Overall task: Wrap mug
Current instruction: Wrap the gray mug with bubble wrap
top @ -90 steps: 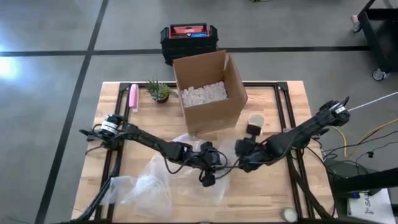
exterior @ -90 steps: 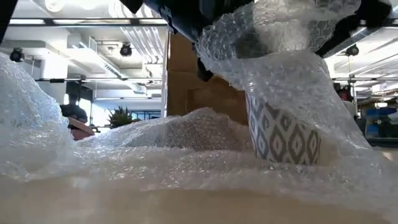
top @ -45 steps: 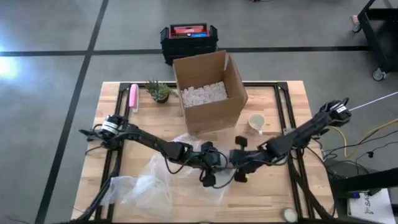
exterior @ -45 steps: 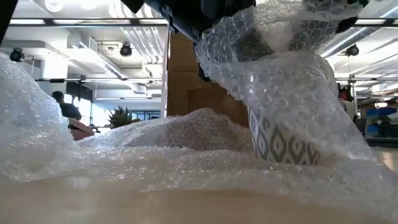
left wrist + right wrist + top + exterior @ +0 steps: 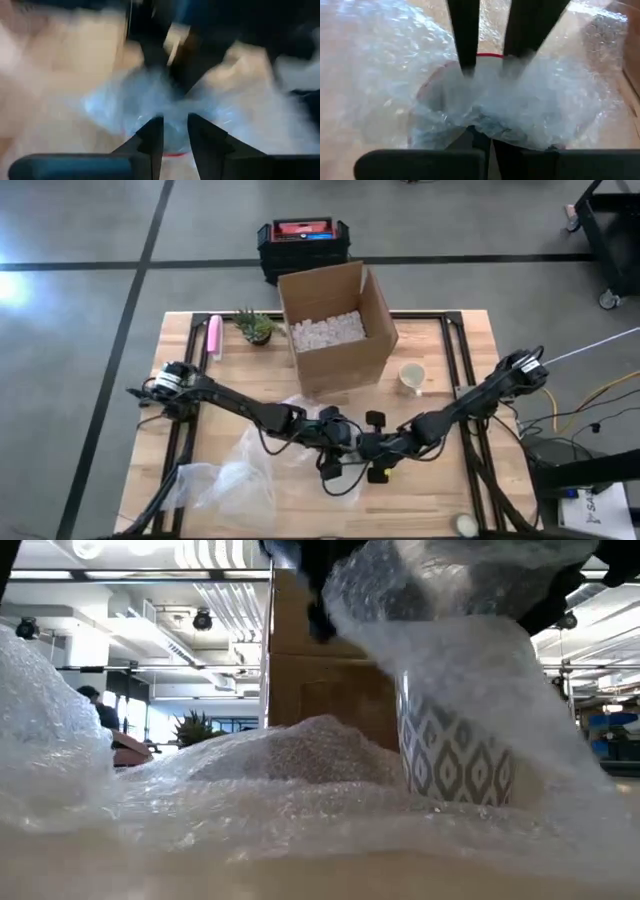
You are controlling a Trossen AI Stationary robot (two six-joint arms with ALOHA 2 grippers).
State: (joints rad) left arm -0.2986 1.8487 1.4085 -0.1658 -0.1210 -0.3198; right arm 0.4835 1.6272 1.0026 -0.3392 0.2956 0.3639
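The step in hand looks like folding the bubble wrap over the mug. To do it well, the 2 grippers should keep the sheet taut and tuck it low, without tipping the mug. The mug stands upright near the table's front centre, at 6 o'clock from the cardboard box. The left gripper sits at its 9 o'clock, fingers parted. The right gripper sits at 3 o'clock, fingers nearly together, apparently pinching wrap.

Right gripper, moved in toward nine o'clock, now just beside the left gripper over the mug. Bubble wrap pulled tighter across the mug's top, patterned side more exposed.
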